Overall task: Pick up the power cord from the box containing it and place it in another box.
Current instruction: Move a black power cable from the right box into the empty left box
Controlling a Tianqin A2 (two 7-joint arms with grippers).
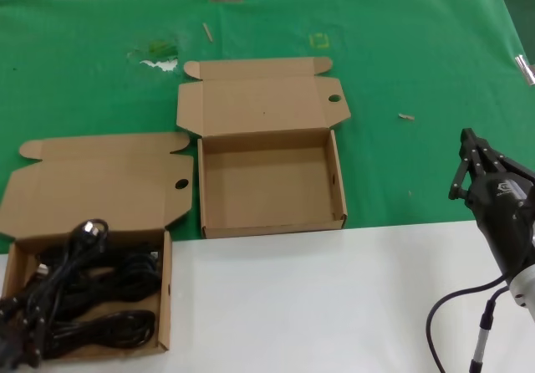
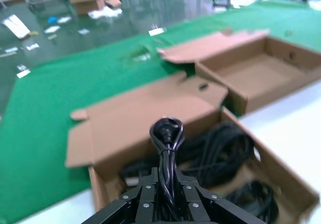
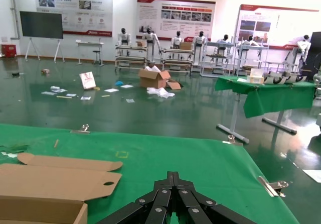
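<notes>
Left arm low at the near left edge of the work area. My left gripper (image 2: 165,191) is clamped on a thin black rubber power cord (image 2: 167,133): the fingers (image 2: 143,196) press in from both sides, and a doubled loop of cable rises straight up between them, ending in a rounded bend just above the tips. In the head view the same loop stands up at (image 1: 90,231), over the rear part of the shallow brown cardboard mailer box holding the cords (image 1: 165,293).

More loose black cable coils (image 1: 104,327) lie on that box's floor beneath and beside the gripped loop. Whether the lifted bundle is wholly clear of them, I cannot tell. The box's hinged lid (image 1: 100,185) is folded back flat onto the green cloth (image 1: 418,63), round hole showing.

The second brown cardboard mailer box (image 1: 338,193), same make, sits just beside the first, to its right and farther back, lid open, straddling the line where green cloth meets the white tabletop (image 1: 334,306). It is apart from my left jaws and from the cord.

My right gripper (image 1: 476,168) is parked at the far right, above the cloth edge, well apart from both boxes, tips drawn together on nothing.
</notes>
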